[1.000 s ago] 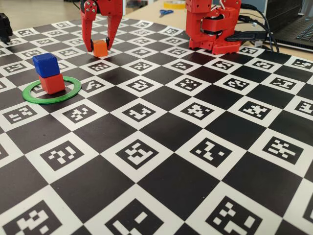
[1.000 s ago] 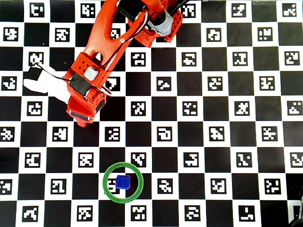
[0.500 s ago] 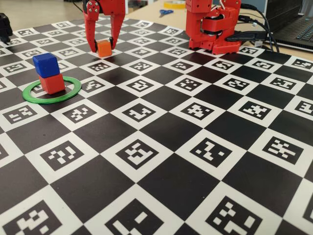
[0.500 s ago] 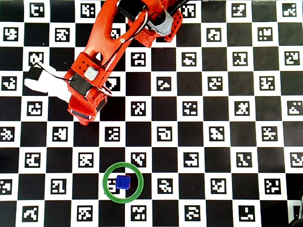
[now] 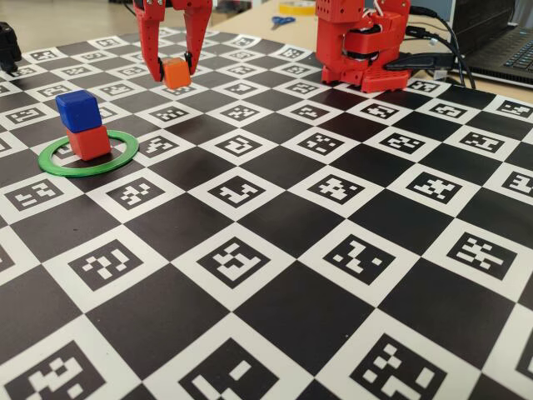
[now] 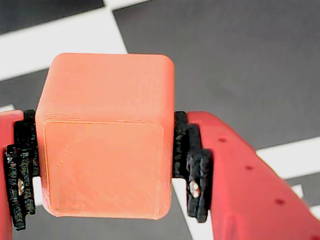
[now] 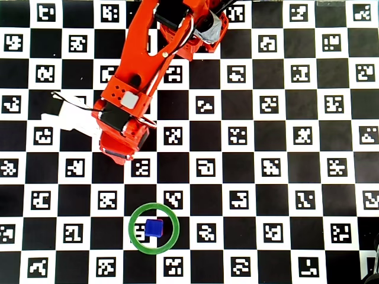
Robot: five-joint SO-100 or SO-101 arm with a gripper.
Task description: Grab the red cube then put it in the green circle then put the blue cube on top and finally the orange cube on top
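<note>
My gripper [image 5: 173, 73] is shut on the orange cube [image 5: 176, 72] at the back left of the checkered board. In the wrist view both black pads [image 6: 192, 165] press the orange cube's [image 6: 105, 140] sides, with my gripper [image 6: 107, 170] around it. I cannot tell whether it rests on the board or hangs just above it. The blue cube [image 5: 78, 110] sits on top of the red cube [image 5: 89, 142] inside the green circle [image 5: 87, 172], to the left and nearer the camera. The overhead view shows the blue cube [image 7: 154, 227] in the green circle [image 7: 154, 205]; the arm hides the orange cube there.
The red arm base [image 5: 362, 50] stands at the back right of the board, with a laptop [image 5: 508, 50] and cables behind it. Scissors [image 5: 281, 21] lie on the table beyond the board. A black object [image 5: 8, 46] stands at the far left edge.
</note>
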